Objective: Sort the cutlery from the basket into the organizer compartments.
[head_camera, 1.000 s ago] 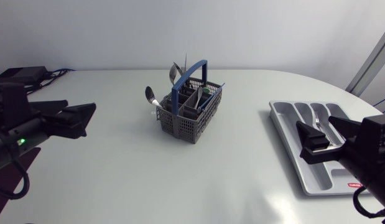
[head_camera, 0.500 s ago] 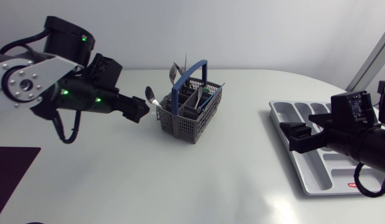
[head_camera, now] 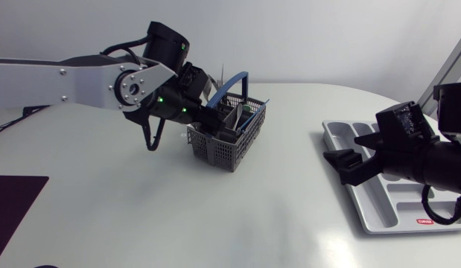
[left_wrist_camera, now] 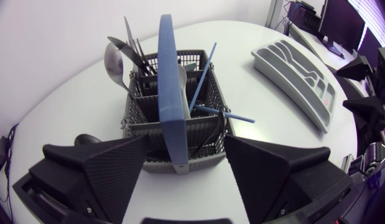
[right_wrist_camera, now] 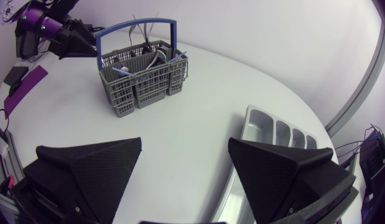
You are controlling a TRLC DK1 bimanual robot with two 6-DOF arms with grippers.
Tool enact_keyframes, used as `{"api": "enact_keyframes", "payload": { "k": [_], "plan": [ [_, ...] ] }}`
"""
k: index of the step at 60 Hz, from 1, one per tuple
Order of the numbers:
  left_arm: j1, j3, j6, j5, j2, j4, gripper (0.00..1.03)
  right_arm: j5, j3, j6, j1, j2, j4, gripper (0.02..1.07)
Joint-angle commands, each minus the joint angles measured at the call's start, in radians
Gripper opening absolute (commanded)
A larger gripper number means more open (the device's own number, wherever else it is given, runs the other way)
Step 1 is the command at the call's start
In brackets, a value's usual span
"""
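Note:
The grey cutlery basket (head_camera: 224,152) with a blue handle (head_camera: 229,85) stands mid-table, holding spoons (left_wrist_camera: 114,59), a knife and blue sticks (left_wrist_camera: 208,93). My left gripper (head_camera: 219,123) hangs over the basket's left end, open. In the left wrist view (left_wrist_camera: 185,168) its fingers stand wide on either side of the handle's near end without touching it. The grey organizer (head_camera: 340,132) lies at the right. My right gripper (head_camera: 338,167) hovers over its left rim, open and empty, pointing toward the basket (right_wrist_camera: 139,93).
The organizer (right_wrist_camera: 273,134) has several long compartments, partly covered by my right arm in the head view. Bare white tabletop lies between basket and organizer. A dark purple mat (head_camera: 14,197) sits at the front left corner.
My left arm has swung in from the left edge to the basket, its fingers narrowing slightly. My right gripper has shifted a little left over the organizer.

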Motion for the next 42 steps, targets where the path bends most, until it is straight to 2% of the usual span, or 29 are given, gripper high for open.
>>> {"api": "enact_keyframes", "payload": {
  "k": [1,3,10,12,14,15,16,17,21,34,42],
  "plan": [
    [-0.005,0.052,-0.022,-0.019,0.054,0.028,0.73,-0.009,0.026,-0.013,0.005,0.012,-0.011,1.02],
    [-0.001,0.062,-0.031,-0.029,0.065,0.040,0.66,-0.009,0.026,-0.013,0.005,0.012,-0.012,1.02],
    [0.005,0.071,-0.045,-0.036,0.078,0.068,0.58,-0.012,0.022,-0.016,0.005,0.010,-0.014,1.02],
    [0.005,0.074,-0.045,-0.042,0.085,0.068,0.52,-0.012,0.020,-0.019,0.005,0.010,-0.017,1.02],
    [0.006,0.077,-0.045,-0.043,0.089,0.071,0.44,-0.014,0.020,-0.022,0.005,0.009,-0.018,1.02],
    [0.008,0.080,-0.045,-0.043,0.094,0.073,0.31,-0.014,0.018,-0.022,0.005,0.006,-0.021,1.02],
    [0.008,0.080,-0.045,-0.043,0.094,0.073,0.28,-0.014,0.018,-0.024,0.005,0.004,-0.021,1.02],
    [0.008,0.080,-0.043,-0.042,0.095,0.076,0.19,-0.014,0.017,-0.024,0.005,0.001,-0.021,1.02],
    [0.006,0.079,-0.045,-0.042,0.095,0.076,0.04,-0.014,0.014,-0.027,0.005,-0.005,-0.023,1.02],
    [-0.003,0.029,-0.043,-0.037,0.037,0.050,0.04,-0.014,0.022,-0.030,0.005,-0.023,-0.049,1.02],
    [-0.008,-0.056,-0.030,-0.017,-0.053,0.022,0.04,-0.014,0.031,-0.030,0.008,-0.031,-0.060,1.02]
  ]
}}
